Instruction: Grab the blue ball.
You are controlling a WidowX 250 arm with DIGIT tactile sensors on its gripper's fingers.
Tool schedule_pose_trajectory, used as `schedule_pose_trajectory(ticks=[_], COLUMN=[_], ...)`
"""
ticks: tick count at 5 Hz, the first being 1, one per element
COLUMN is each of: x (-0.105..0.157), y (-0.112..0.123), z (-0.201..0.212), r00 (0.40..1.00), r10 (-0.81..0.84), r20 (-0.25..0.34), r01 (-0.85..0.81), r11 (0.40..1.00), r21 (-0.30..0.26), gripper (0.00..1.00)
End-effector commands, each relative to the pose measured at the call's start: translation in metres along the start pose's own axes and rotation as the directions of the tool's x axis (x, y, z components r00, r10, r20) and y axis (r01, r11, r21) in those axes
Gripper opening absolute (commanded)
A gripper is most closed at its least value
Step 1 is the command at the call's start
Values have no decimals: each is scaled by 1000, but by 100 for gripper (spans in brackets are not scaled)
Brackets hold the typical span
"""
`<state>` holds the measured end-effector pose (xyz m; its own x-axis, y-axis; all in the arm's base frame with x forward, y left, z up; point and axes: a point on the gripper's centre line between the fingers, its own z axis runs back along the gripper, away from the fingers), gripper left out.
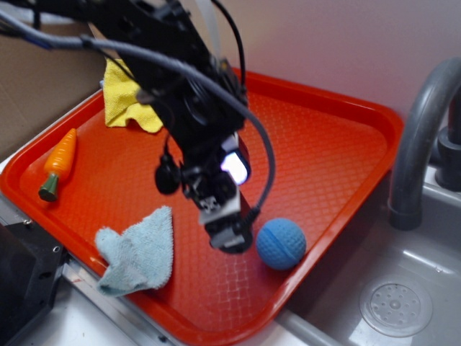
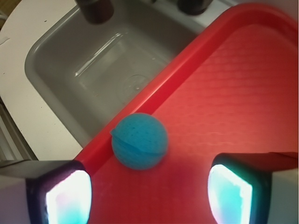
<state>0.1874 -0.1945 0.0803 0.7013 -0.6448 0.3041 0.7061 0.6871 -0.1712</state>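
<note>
The blue ball, dimpled with a groove around it, rests on the red tray close to the rim nearest the sink. My gripper hovers just left of the ball in the exterior view. In the wrist view the ball lies just ahead of the two fingers, roughly centred on the gap between them. The jaws stand wide apart with only bare tray between them, so the gripper is open.
A pale blue cloth lies at the tray's near-left edge, a toy carrot at the left and a yellow cloth at the back. A grey sink with a faucet borders the tray.
</note>
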Motion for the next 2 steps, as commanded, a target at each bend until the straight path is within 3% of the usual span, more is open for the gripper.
schedule_pose_trajectory(ticks=[1,2], x=[1,0], y=[-24,-31], z=[-38,-45], r00=[998,998], r10=[-54,-54], r20=[20,14], r01=[54,54], r11=[998,998], r21=[-19,-43], gripper=[100,0])
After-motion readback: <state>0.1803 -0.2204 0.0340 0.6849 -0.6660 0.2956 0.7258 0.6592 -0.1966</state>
